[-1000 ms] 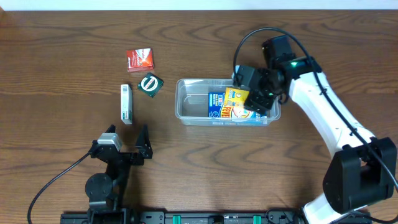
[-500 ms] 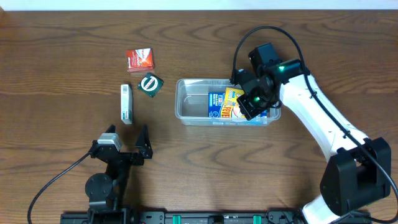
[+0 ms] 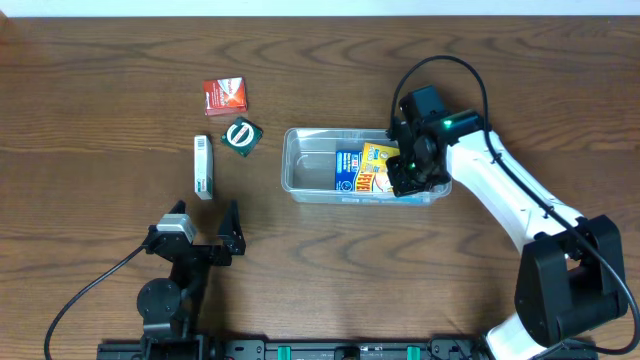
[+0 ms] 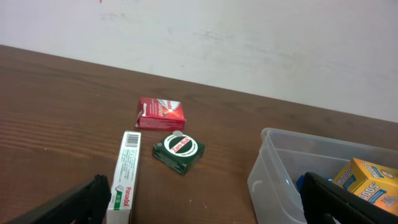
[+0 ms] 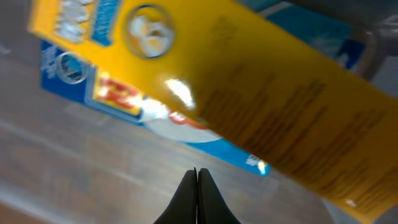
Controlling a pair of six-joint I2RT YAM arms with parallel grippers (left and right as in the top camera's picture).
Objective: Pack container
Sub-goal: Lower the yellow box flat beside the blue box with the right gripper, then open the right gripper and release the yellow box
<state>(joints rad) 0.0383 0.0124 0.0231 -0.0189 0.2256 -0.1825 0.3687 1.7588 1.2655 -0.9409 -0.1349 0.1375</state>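
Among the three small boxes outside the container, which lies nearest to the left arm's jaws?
The long white box, lying just ahead of them; the red box and the dark green box lie farther back.

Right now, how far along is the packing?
Done: a yellow box and a blue box lie in the container. In hand: nothing; the right pincer is shut and empty over those boxes, and the left pincer sits open at the near edge. Left: the red box, the dark green box and the long white box lie outside the container.
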